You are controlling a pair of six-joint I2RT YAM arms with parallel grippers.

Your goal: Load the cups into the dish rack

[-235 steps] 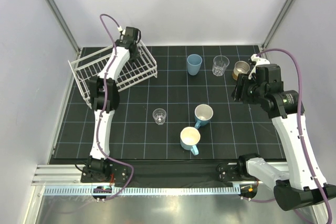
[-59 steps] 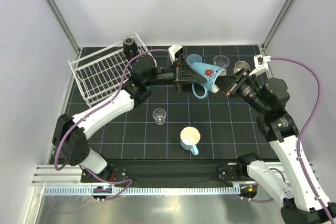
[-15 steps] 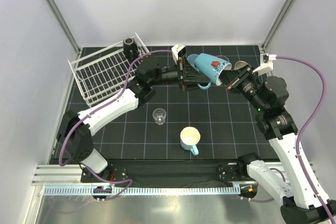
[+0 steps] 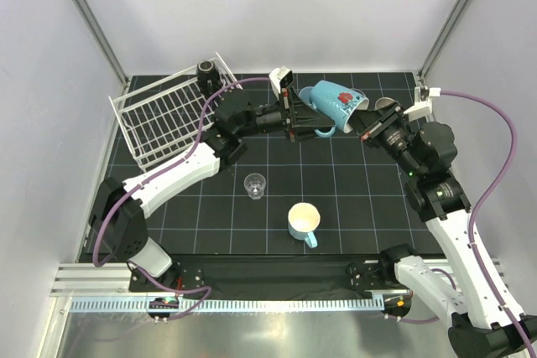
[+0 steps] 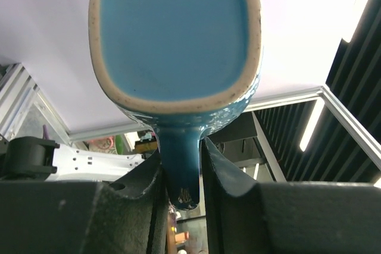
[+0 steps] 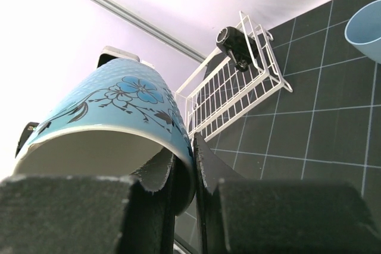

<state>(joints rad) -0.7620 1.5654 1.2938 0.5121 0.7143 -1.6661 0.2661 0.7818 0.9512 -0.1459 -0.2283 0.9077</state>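
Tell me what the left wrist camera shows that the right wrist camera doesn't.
Only the left wrist: the blue mug's flat base and its handle, pinched in the left gripper. Only the right wrist: the mug's flower pattern and cream inside, its rim clamped in the right gripper, plus the dish rack with a black mug at its far end and a light blue tumbler's edge. Both: the same mug, held aloft.

Pale lilac walls (image 4: 277, 14), aluminium corner posts (image 4: 89, 18), black gridded mat (image 4: 357, 207), brushed metal table edge (image 4: 277, 337)
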